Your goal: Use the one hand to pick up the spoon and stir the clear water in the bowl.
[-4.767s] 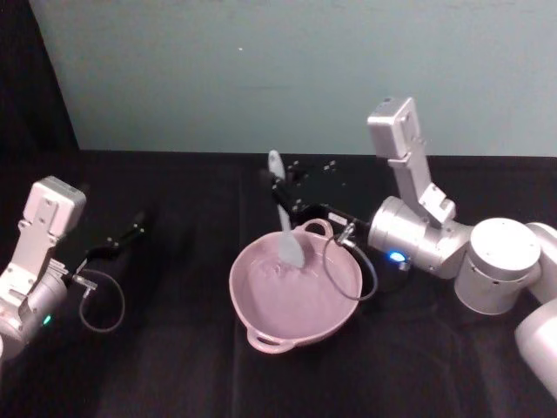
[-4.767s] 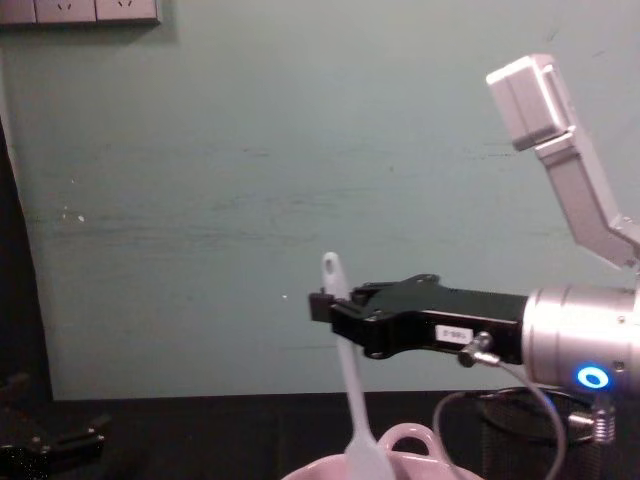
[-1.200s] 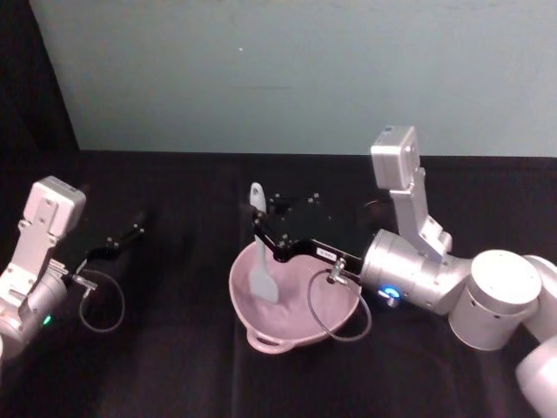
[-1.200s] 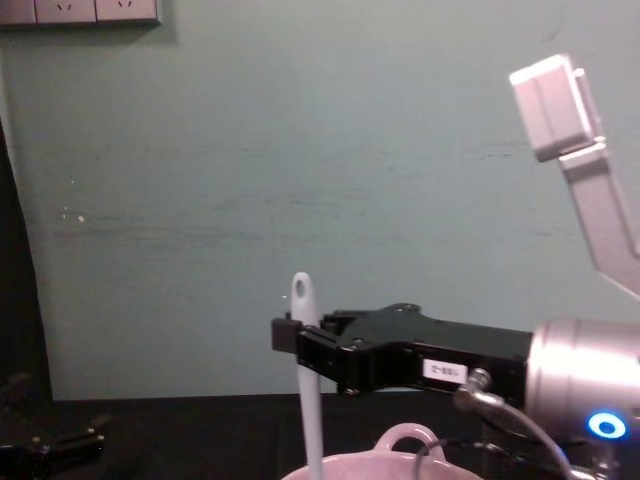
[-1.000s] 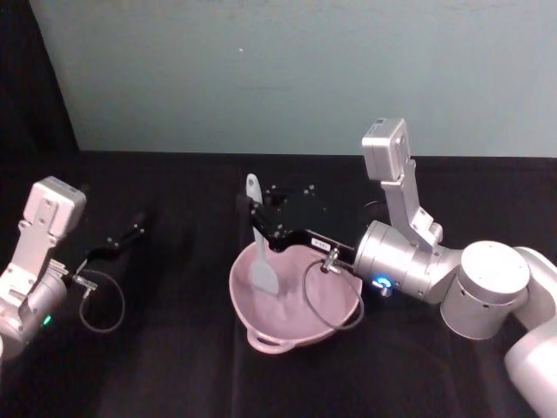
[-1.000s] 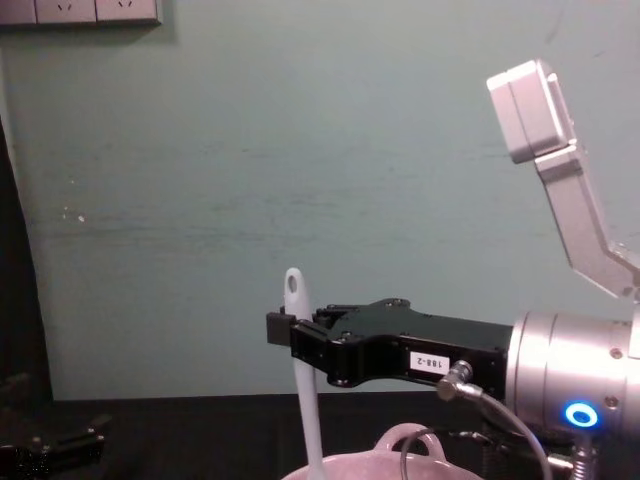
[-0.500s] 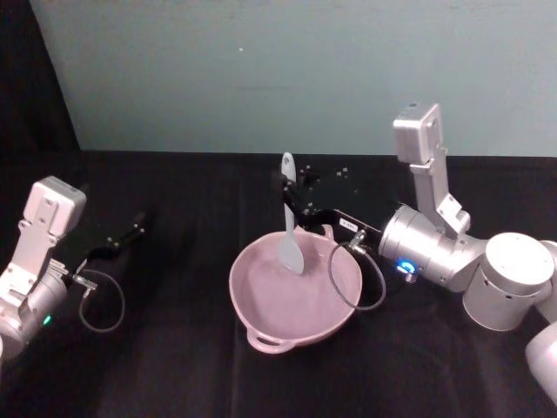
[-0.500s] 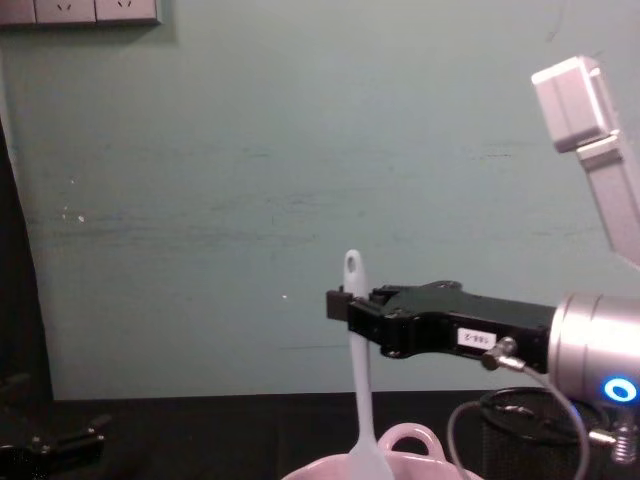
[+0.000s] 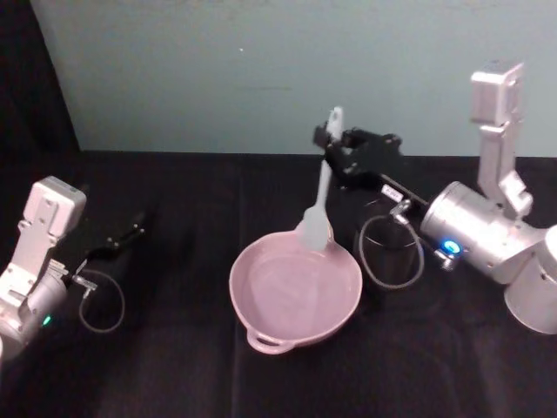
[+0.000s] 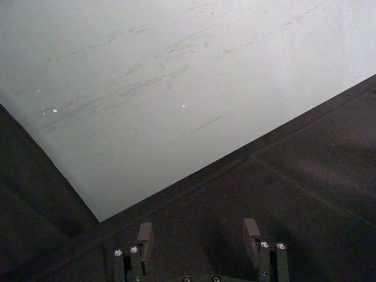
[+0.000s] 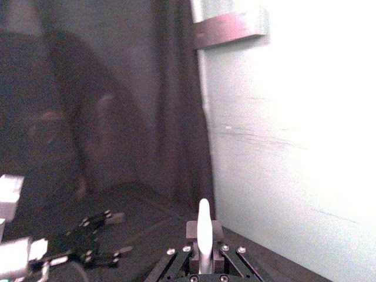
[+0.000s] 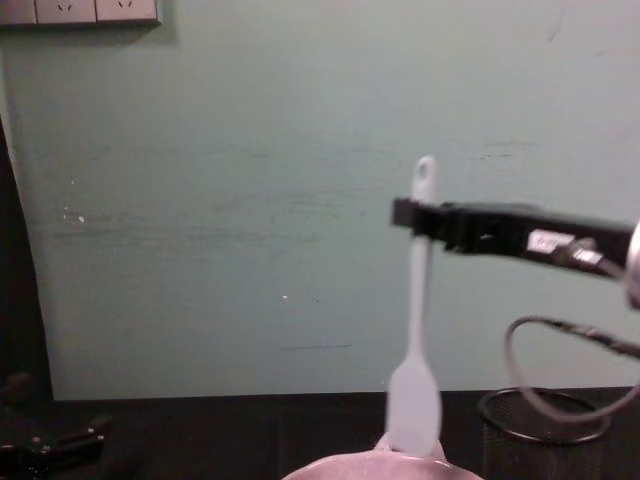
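The right claw [image 9: 335, 144] is clamped on the upper handle of the spoon [image 9: 318, 200], just below the hole at its end, and holds it upright in the air. In the chest view the spoon [image 12: 415, 330] hangs straight down from the right claw [image 12: 410, 215], its flat blade clear of the water, just above the far rim of the bowl [image 12: 365, 466]. The bowl [image 9: 261, 326] sits on the dark surface [image 9: 174, 366] in front of the robot, its clear water lying smooth with nothing in it. A black wire-mesh cup [image 12: 545, 418] stands just beside the bowl on the robot's right.

The left claw [image 10: 197, 241] rests parked low over the surface well off to the robot's left, its fingers spread apart and empty.

As a judgement: the pick-up is done, since the spoon is firmly in the grip. With the blade raised out of the water, this looks like either a pause between stirring passes or the close of stirring; the pictures alone cannot settle which. If stirring remains, the blade must go down into the water again
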`<state>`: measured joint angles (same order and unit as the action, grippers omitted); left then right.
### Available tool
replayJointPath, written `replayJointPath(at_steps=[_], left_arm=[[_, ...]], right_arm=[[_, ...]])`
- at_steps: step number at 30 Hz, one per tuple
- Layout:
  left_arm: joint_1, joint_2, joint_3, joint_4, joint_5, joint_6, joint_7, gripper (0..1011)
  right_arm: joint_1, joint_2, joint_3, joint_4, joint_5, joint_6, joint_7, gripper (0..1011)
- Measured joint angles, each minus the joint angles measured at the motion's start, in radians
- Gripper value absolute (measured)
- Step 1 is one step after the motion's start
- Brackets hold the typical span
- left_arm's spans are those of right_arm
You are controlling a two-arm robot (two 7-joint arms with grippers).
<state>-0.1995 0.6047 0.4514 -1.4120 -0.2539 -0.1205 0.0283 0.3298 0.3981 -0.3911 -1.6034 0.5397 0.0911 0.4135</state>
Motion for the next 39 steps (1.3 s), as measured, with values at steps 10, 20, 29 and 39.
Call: replayJointPath(at_steps=[10, 20, 29, 39], left_arm=[[0.0, 0.0, 0.0, 0.0, 0.0, 0.0, 0.0, 1005], [0.0, 0.0, 0.0, 0.0, 0.0, 0.0, 0.0, 1005], [0.0, 0.0, 0.0, 0.0, 0.0, 0.0, 0.0, 1005], [0.0, 0.0, 0.0, 0.0, 0.0, 0.0, 0.0, 1005]], right_arm=[[-0.122, 0.026, 0.141, -0.165, 0.067, 0.073, -0.178, 121], [-0.191, -0.009, 0.226, -0.181, 0.107, 0.062, -0.269, 121], [-0.19, -0.031, 0.23, -0.13, 0.125, 0.06, -0.27, 121], [-0.171, -0.067, 0.227, -0.03, 0.176, 0.061, -0.264, 121]])
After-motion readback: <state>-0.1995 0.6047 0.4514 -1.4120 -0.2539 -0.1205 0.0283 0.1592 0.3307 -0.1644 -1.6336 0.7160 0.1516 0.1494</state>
